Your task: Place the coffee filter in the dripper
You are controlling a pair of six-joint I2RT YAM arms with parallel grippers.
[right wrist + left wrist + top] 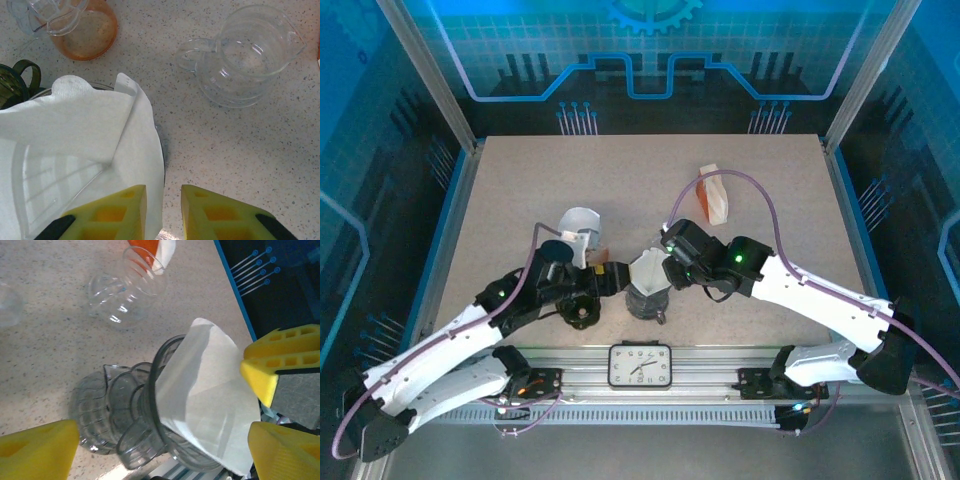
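The smoky clear dripper point(645, 300) stands near the table's front middle. The white paper coffee filter point(649, 268) sits in its cone and sticks out past the rim. In the left wrist view the dripper point(125, 415) and the filter point(205, 400) lie between the wide-apart yellow fingers of my open left gripper point(162, 452). My right gripper point(164, 200) hovers at the filter point(75, 140). Its fingers stand narrowly apart, one over the paper and one outside the dripper rim point(161, 145), with bare table showing in the gap.
A clear glass server point(245, 55) stands behind the dripper, also seen at top left point(582, 228). An orange cup point(92, 27) holding a clear scoop is beside it. An orange-and-white packet point(714, 192) lies at the back right. A clock point(640, 365) sits on the front rail.
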